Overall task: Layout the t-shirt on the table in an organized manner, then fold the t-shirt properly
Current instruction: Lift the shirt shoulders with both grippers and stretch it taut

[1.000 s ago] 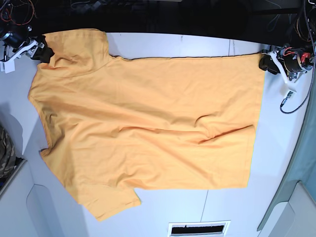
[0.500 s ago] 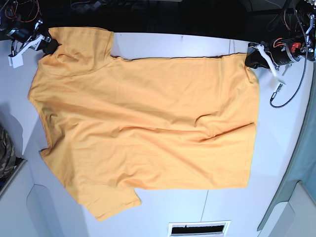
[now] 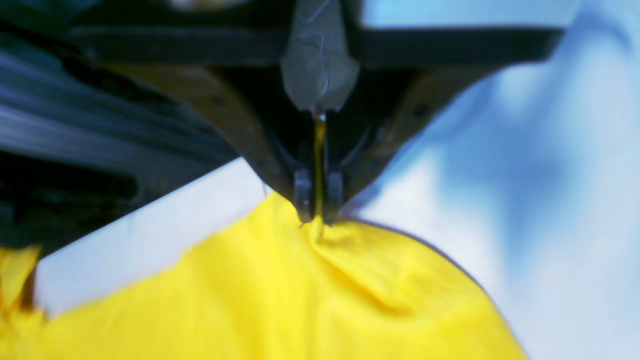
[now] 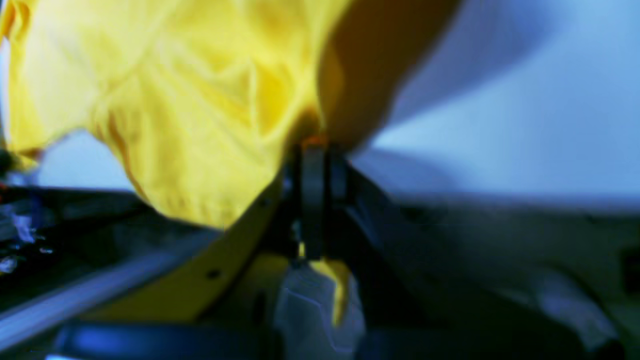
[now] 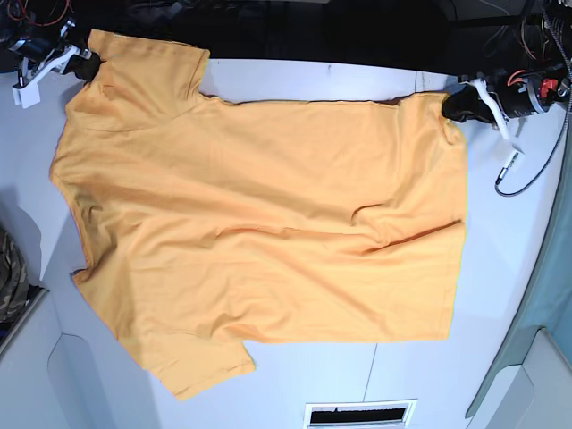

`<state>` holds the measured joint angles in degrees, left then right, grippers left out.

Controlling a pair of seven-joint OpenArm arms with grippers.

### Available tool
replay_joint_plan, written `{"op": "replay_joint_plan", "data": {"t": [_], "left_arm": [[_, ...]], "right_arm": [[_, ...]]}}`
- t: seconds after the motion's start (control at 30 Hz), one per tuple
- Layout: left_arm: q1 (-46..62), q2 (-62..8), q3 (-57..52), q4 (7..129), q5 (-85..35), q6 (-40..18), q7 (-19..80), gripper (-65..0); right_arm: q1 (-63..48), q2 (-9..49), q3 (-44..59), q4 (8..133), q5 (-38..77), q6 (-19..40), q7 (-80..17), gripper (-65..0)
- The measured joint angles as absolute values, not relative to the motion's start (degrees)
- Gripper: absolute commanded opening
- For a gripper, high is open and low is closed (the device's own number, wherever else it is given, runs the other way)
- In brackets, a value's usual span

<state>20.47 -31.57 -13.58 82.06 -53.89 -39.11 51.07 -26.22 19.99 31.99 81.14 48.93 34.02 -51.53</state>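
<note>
The orange-yellow t-shirt [image 5: 259, 214] lies spread over the white table [image 5: 500, 268], its sleeves at the left and its hem at the right. My left gripper [image 5: 456, 105] is shut on the shirt's far hem corner at the upper right; in the left wrist view the cloth [image 3: 300, 290] is pinched between the closed fingertips [image 3: 303, 197]. My right gripper [image 5: 88, 64] is shut on the far sleeve's edge at the upper left, lifted off the table; the right wrist view shows the cloth [image 4: 200, 110] clamped and hanging.
A camouflage-patterned cloth [image 5: 9, 277] sits at the left edge. A dark slotted vent [image 5: 360, 415] lies at the table's near edge. The far table edge borders a dark area. Loose cables [image 5: 527, 170] hang by the left arm.
Both grippers have closed on the shirt and risen slightly. The far sleeve has been pulled up and away, and the far hem corner has drawn inward and lifted.
</note>
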Motion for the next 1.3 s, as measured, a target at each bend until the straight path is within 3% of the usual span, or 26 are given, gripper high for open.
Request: {"op": "replay_joint_plan", "data": {"t": [0.37,0.8,1.1,1.3], "left_arm": [[20.47,-31.57,-20.23,82.13,-67.09,-39.13,62.24,-65.0],[20.49,-31.57,-21.58,87.24,-76.97,-39.27,69.17,-65.0],[20.32,-32.42,-27.42,91.11,-75.16,-39.29,66.17,-65.0],[20.29,-32.40,-26.87,90.41,-57.93,-39.77,48.58,-65.0]], "right_arm": [[-35.70,20.01,38.09,95.88,50.02,34.33,-52.18,-65.0],[-37.28,20.01,41.98,101.16,50.02,34.30,-52.16,-65.0],[-29.12,19.99,42.11,102.74,48.60,34.33,-50.46,-65.0],[-19.29,19.99,40.73,99.42,47.75,34.54,-50.28,-65.0]]}}
